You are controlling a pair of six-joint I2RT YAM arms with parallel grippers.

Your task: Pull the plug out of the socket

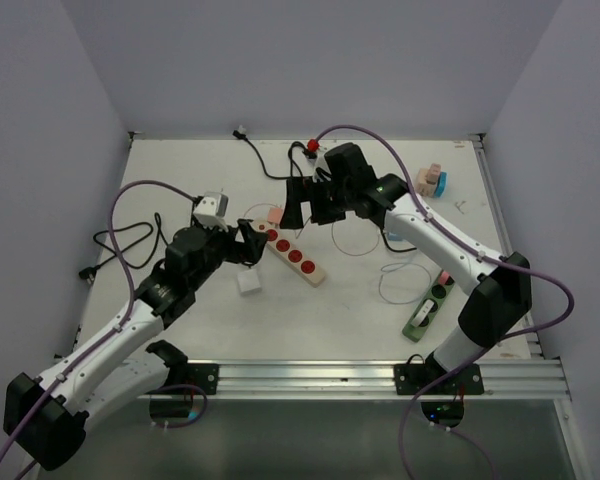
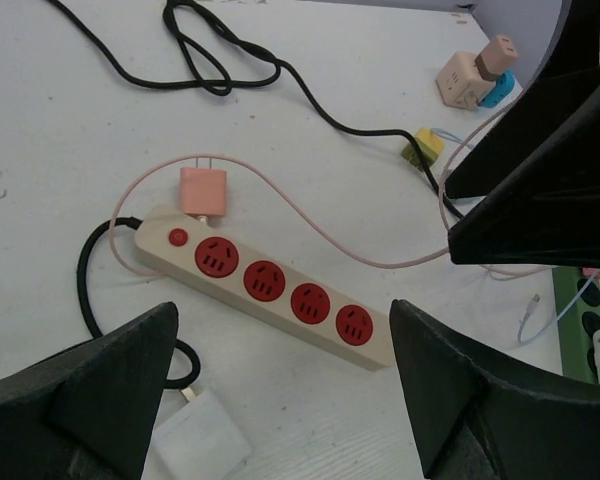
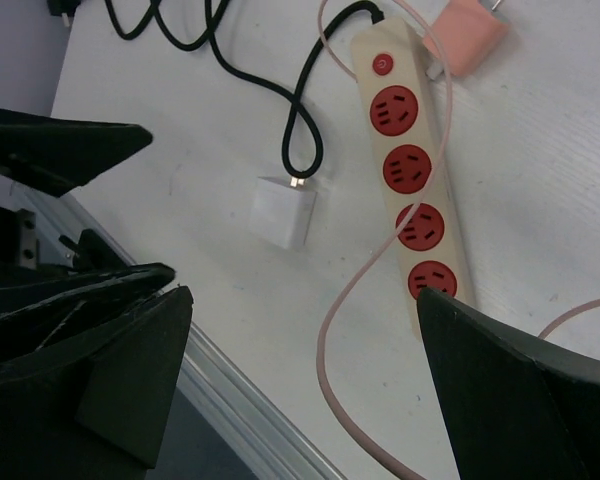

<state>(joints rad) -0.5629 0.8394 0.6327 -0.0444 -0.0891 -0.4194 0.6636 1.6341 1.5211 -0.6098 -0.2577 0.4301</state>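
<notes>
A beige socket strip [image 1: 292, 255] with several red outlets lies in the middle of the table. The pink plug [image 2: 202, 190] lies flat beside the strip's switch end, with its prongs pointing away and no outlet occupied. Its thin pink cord loops across the strip [image 3: 415, 190]. My left gripper [image 2: 280, 400] hovers open above the near side of the strip [image 2: 270, 290], holding nothing. Above the strip's far end my right gripper [image 3: 305, 380] is also open and empty. In the top view the left gripper [image 1: 245, 245] and right gripper [image 1: 305, 205] face each other across the strip.
A white adapter [image 1: 248, 282] lies just in front of the strip. Black cable loops [image 1: 120, 240] lie at the left. A green strip [image 1: 427, 310] sits at the right, with pink and blue cube adapters [image 1: 430, 181] behind it. A metal rail [image 1: 380, 375] edges the table front.
</notes>
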